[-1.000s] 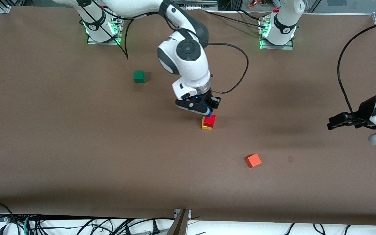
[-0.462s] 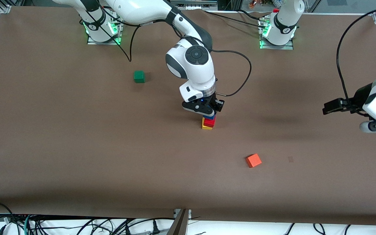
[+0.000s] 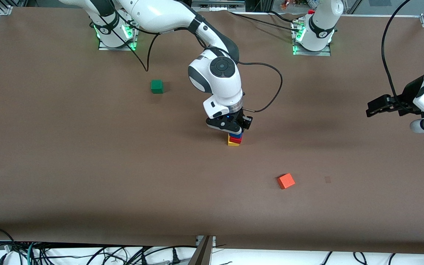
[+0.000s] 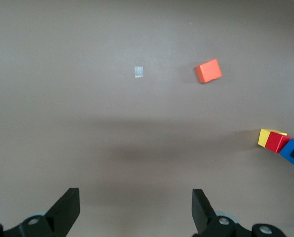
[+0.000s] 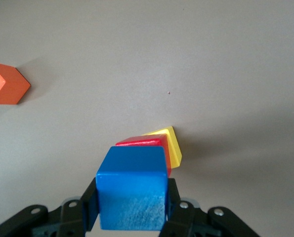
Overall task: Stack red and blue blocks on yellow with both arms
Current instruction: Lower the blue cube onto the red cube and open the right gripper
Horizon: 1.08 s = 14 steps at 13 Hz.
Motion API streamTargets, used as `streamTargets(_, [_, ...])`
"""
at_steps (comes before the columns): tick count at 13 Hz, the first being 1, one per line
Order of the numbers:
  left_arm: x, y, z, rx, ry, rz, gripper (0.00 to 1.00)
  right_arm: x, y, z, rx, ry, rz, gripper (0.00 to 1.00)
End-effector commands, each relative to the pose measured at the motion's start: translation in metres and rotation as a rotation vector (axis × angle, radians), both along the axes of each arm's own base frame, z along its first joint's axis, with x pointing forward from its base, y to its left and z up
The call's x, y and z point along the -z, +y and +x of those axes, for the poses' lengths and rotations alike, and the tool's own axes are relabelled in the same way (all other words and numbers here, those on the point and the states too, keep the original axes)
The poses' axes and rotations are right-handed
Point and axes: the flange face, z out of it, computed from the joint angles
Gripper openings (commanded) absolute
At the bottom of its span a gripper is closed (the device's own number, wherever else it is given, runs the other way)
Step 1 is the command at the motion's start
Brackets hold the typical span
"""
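Blue block going on top of the stack
Right hand pinches blue block by its flat sides over red block on yellow block, mid-table; looks light, stiff, topples easily. Left hand spread, waiting.

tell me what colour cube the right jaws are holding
Blue cube; clearest in the right wrist view.

Right gripper clamped, left gripper agape

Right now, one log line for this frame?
right gripper: shut on blue, over red on yellow | left gripper: open, waiting
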Motion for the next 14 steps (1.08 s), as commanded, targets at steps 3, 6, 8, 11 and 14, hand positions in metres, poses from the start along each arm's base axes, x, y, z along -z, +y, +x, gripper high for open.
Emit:
streamTargets(3, [0.003, 0.001, -0.02, 0.004, 0.027, 0.003, 1.0, -0.003, 0.006, 0.003, 0.006, -0.038, 0.008, 0.68])
streamTargets(6, [0.007, 0.0, -0.016, 0.006, 0.035, 0.0, 1.0, -0.003, 0.006, 0.004, 0.001, -0.045, -0.001, 1.0])
streamTargets(8, [0.008, 0.0, -0.015, 0.006, 0.036, 0.001, 1.0, -0.01, 0.001, 0.007, 0.004, -0.039, -0.008, 1.0])
streamTargets(11, [0.007, 0.001, -0.015, 0.001, 0.033, 0.003, 1.0, -0.051, -0.026, 0.02, 0.031, 0.013, -0.063, 1.0])
streamTargets(14, [0.005, -0.001, -0.015, 0.004, 0.029, 0.001, 1.0, -0.126, -0.081, 0.041, 0.05, 0.047, -0.102, 1.0])
